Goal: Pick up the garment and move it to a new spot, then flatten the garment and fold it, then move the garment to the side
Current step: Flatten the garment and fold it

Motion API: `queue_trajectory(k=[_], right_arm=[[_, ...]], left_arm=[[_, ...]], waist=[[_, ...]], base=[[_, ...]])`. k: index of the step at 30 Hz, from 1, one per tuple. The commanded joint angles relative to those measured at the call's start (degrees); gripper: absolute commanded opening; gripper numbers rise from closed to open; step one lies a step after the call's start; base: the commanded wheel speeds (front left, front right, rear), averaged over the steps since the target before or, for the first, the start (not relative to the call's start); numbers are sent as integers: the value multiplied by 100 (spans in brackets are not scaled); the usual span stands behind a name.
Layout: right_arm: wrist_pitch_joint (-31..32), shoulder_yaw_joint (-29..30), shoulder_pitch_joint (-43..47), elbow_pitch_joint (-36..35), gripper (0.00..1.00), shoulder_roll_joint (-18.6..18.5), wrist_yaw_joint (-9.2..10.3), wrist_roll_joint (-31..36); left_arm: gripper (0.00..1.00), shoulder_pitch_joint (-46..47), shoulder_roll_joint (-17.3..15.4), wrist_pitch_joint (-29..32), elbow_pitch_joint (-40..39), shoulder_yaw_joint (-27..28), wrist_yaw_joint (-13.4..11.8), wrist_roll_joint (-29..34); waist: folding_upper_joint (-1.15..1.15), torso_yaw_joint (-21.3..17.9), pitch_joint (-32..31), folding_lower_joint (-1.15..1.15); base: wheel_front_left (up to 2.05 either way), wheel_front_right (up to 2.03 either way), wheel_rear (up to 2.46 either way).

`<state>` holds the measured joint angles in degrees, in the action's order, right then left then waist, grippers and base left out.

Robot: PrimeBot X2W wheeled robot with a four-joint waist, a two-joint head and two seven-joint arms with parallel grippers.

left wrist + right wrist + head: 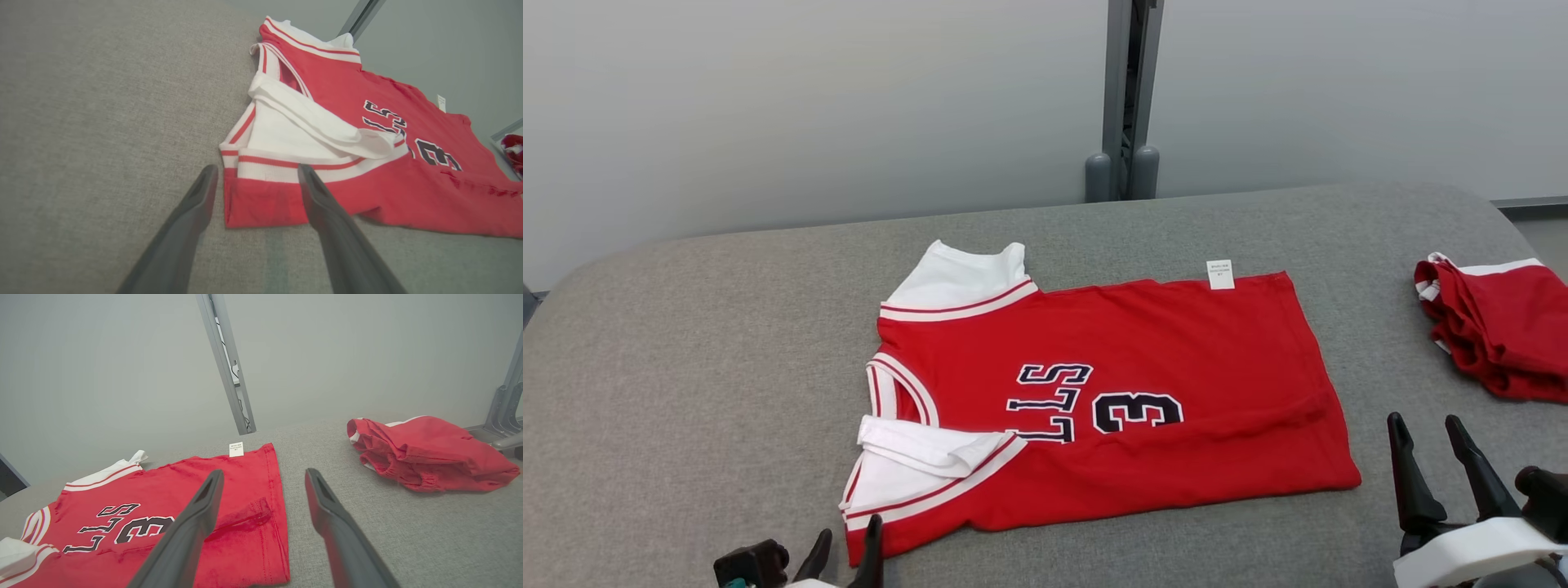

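I read a dark number 3 [1137, 412] on the red garment [1176, 343], with the letters LLS [1049, 400] beside it. The white tag [1220, 273] at its edge has print too small to read.

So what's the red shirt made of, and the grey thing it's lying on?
The red shirt looks like soft knitted cloth, matte: it lies limp, wrinkles near the hem, and its white trim looks ribbed. The grey surface looks like coarse woven fabric, also matte: a speckled weave shows up close. Its rounded edge hints at padding underneath, but that is hidden.
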<state>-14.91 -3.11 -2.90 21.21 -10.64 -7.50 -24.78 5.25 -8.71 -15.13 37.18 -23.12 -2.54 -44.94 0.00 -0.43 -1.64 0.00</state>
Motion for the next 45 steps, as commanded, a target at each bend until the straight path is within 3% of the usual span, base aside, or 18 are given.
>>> queue_trajectory(k=[1,8,16,17,18,19,24,31,37,45], right_arm=[[-16,22,29,-65,100,17,2,54],[62,78,89,-230,100,67,2,153],[120,234,93,-311,100,181,2,21],[127,241,91,-319,100,176,2,18],[123,248,93,-327,100,171,2,20],[136,258,98,-332,100,167,2,21],[194,324,139,-252,100,201,3,24],[465,522,18,224,100,380,3,-297],[819,804,-226,984,100,586,3,-1115],[979,837,-753,2037,100,652,3,-1520]], left_arm=[[100,195,2,-5,166,76,21,-8],[100,531,158,-1,1100,145,91,-95],[100,753,250,0,1601,213,249,-159],[44,780,261,6,1667,210,275,-160],[28,803,267,6,1712,209,305,-154],[0,824,269,5,1745,216,330,-136],[0,919,261,0,1792,274,448,-61],[0,878,201,-5,1205,323,494,443],[0,733,232,-5,688,266,511,854],[0,759,290,-4,499,107,553,1010]], waist=[[0,-63,19,0],[0,-263,85,0],[0,-356,133,0],[0,-360,138,0],[0,-361,141,0],[0,-358,145,0],[0,-271,149,0],[0,-53,164,0],[0,180,210,0],[0,412,312,0]], base=[[0,0,0],[0,0,0],[0,0,0],[0,0,0],[0,0,0],[0,0,0],[0,0,0],[0,0,0],[0,0,0],[0,0,0]])
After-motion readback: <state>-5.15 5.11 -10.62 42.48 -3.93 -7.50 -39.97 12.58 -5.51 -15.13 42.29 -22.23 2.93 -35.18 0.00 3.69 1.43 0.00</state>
